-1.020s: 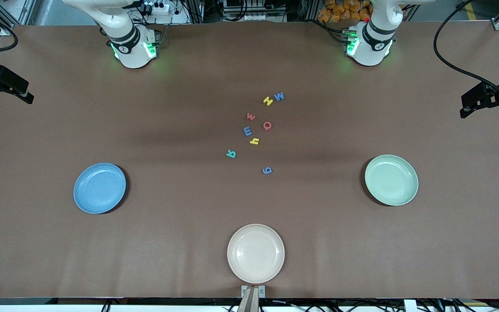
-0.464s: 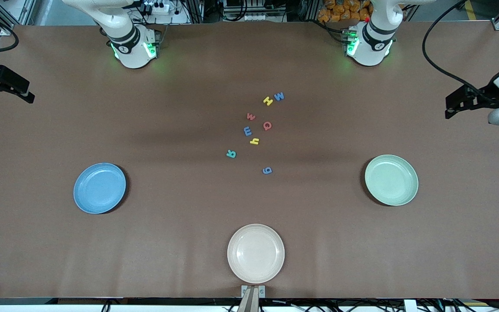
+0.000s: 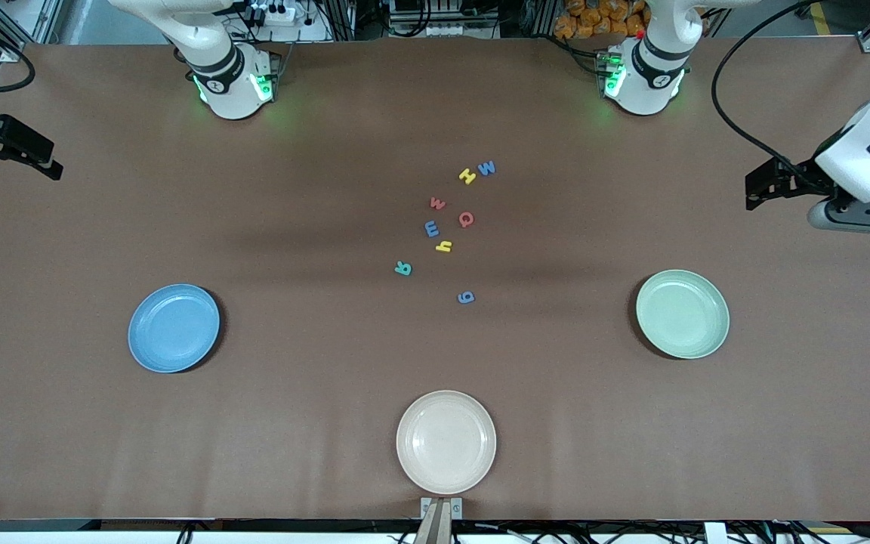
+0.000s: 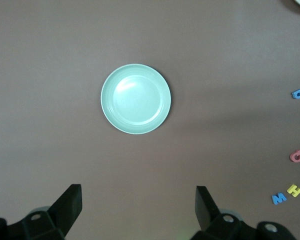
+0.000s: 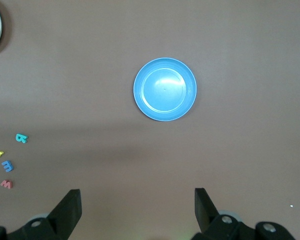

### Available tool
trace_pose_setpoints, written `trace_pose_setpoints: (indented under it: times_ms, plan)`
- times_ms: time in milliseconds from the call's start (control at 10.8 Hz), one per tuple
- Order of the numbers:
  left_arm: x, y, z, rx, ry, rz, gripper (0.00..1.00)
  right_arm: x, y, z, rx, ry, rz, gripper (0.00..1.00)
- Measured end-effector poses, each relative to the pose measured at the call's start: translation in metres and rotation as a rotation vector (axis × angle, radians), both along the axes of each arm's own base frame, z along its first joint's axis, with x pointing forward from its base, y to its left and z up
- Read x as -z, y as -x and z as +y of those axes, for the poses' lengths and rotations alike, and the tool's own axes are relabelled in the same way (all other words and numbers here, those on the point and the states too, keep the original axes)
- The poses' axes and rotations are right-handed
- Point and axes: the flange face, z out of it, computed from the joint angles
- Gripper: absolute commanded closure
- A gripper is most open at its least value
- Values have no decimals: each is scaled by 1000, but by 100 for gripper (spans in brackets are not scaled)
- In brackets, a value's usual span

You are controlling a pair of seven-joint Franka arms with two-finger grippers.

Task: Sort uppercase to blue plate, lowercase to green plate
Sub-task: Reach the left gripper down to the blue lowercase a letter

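Blue plate (image 3: 174,328) and green plate (image 3: 682,313) bare; both grippers' fingers spread, ungrasping.

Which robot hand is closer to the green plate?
Left. The left gripper hangs open near the green plate, at the same end of the table. The right gripper is open at the table's other end.

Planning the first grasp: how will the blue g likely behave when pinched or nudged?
The g looks tiny, thin and foam-like, so probably very light and slightly squashy. Lying flat on the brown table, it should slide when nudged rather than roll or tip. Its low profile may make gripping its edges fiddly.
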Motion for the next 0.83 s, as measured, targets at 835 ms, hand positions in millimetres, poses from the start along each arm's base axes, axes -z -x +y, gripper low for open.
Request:
trace_pose_setpoints:
  times_ms: [835]
  plan:
    - [157,-3,-176,-96,63,-18,7,7,1,2,-18,-1,23,0]
